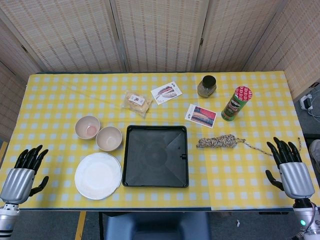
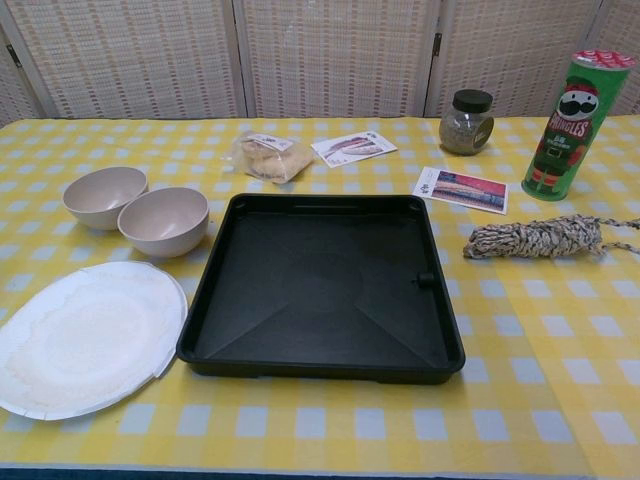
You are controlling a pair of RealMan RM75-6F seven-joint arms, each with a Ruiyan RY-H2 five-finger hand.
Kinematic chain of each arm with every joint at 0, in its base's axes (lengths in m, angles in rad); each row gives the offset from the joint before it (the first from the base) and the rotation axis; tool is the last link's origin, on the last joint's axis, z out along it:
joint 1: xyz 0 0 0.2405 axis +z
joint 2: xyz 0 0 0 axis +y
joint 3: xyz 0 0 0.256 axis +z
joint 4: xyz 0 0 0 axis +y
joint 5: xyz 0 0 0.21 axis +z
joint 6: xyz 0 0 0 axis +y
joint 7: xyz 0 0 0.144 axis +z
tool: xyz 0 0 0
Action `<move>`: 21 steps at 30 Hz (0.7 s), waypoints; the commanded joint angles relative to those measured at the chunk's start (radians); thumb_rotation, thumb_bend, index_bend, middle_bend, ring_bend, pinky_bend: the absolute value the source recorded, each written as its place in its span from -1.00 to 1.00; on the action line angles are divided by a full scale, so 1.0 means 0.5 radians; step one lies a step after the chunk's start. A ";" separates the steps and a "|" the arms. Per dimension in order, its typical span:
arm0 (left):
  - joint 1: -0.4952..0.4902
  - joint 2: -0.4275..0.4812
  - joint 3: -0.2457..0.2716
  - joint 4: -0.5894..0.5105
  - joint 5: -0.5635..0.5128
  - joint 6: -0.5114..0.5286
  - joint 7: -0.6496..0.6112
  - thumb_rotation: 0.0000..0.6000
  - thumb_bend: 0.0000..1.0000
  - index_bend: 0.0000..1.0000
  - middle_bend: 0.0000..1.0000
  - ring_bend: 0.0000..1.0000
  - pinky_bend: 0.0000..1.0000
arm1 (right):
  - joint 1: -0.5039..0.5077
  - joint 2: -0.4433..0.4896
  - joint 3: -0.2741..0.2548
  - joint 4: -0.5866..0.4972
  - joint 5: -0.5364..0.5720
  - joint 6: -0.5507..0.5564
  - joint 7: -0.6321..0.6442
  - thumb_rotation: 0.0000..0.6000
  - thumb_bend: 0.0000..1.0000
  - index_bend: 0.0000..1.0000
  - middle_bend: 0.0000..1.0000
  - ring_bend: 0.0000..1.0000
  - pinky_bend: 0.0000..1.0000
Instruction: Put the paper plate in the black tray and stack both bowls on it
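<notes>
Paper plate, round and white (image 1: 98, 175), is being shown flat on the yellow-checked desk (image 1: 250, 170), just beside the left edge of the square black plastic tray (image 1: 156, 155), which is lying bare. The two beige round bowls (image 1: 87, 127) (image 1: 109, 138) are being shown upright and side by side behind the plate, the nearer one close to the tray's far-left corner. The left robot hand (image 1: 24, 172) is being held at the desk's near-left corner with fingers spread and nothing in them; the plate is lying to its right and slightly ahead, near it. The right robot hand (image 1: 289, 165) is likewise being held spread and empty at the near-right corner, well apart from the plate, with the tray between. The left robot hand is therefore being judged the nearer for the first lift, and the carry would run rightward into the tray. No long axis is being offered by the round plate. Readable writing: "Pringles" on the green cylindrical can (image 2: 564, 125). Print on the two cards (image 2: 460, 189) (image 2: 353, 147) is too small to be read.
</notes>
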 commanded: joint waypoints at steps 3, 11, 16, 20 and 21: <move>0.008 0.005 0.003 -0.004 -0.016 -0.001 -0.009 1.00 -0.17 -0.92 -0.97 -1.00 -0.91 | 0.016 -0.008 -0.005 0.008 -0.008 -0.028 -0.003 1.00 -0.24 -1.00 -1.00 -1.00 -1.00; 0.038 -0.010 0.098 -0.043 0.196 0.097 0.026 1.00 -0.28 -0.90 -0.93 -1.00 -0.76 | -0.008 0.019 -0.042 -0.011 -0.093 0.030 0.035 1.00 -0.24 -1.00 -1.00 -1.00 -1.00; 0.060 -0.035 0.153 -0.050 0.273 0.111 0.088 1.00 -0.32 -0.91 -0.62 -0.79 -0.44 | -0.011 0.019 -0.061 -0.007 -0.155 0.060 0.063 1.00 -0.24 -1.00 -1.00 -1.00 -1.00; 0.085 -0.055 0.170 -0.087 0.243 0.085 0.212 1.00 -0.34 -0.97 -0.24 -0.39 -0.05 | 0.001 0.004 -0.064 0.016 -0.191 0.066 0.078 1.00 -0.24 -1.00 -1.00 -1.00 -1.00; 0.086 -0.072 0.180 -0.098 0.266 0.087 0.238 1.00 -0.34 -0.95 -0.10 -0.27 0.05 | 0.009 -0.001 -0.081 0.020 -0.202 0.036 0.078 1.00 -0.24 -1.00 -1.00 -1.00 -1.00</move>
